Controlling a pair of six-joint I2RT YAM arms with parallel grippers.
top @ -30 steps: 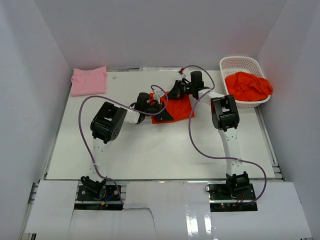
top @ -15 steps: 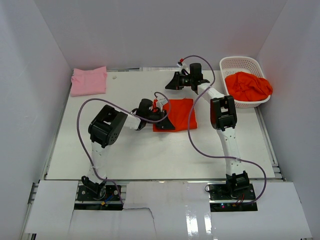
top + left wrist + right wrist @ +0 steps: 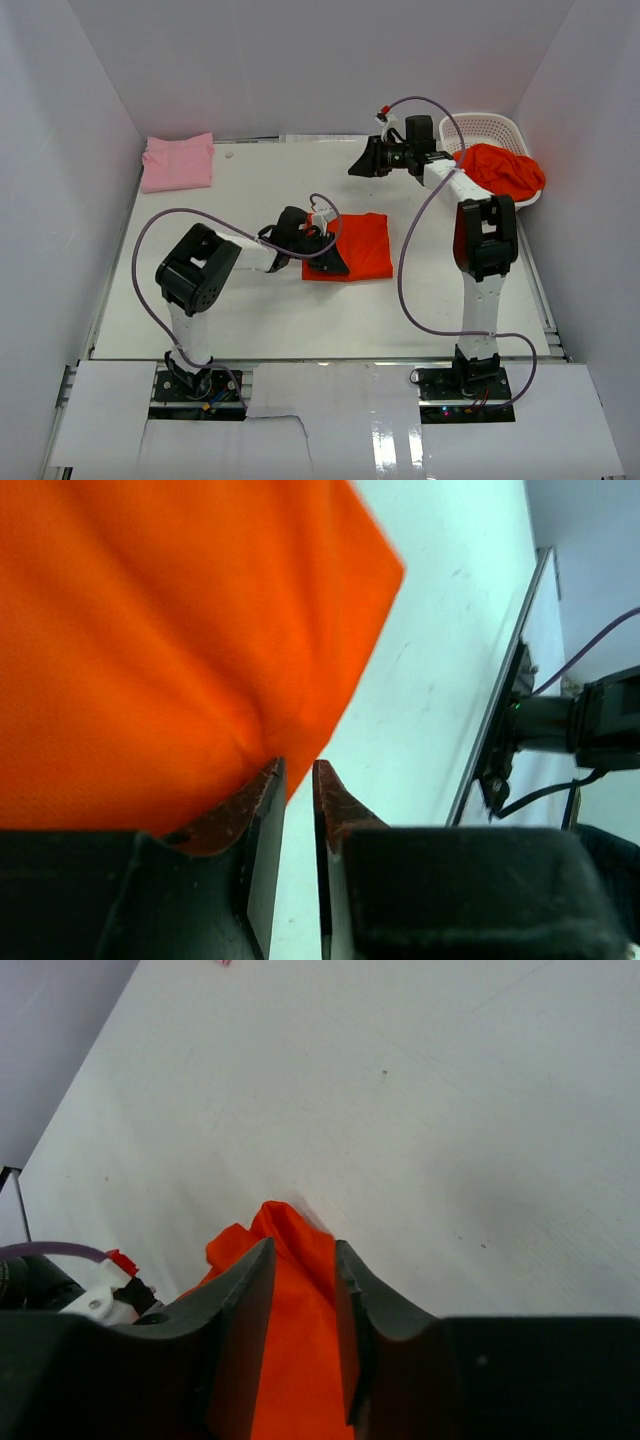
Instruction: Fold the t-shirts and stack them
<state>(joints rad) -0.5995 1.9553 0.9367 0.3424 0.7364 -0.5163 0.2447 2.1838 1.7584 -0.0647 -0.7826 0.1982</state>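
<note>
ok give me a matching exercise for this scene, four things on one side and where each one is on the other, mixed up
Things:
A. pink t-shirt
B. folded orange-red t-shirt
C. crumpled orange-red t-shirt
D. right claw

Places:
1. in the white basket
2. middle of the table, beside the left claw
3. raised above the table's far side, holding nothing
4. far left corner of the table

Pairs: A-4, B-2, C-1, D-3
</note>
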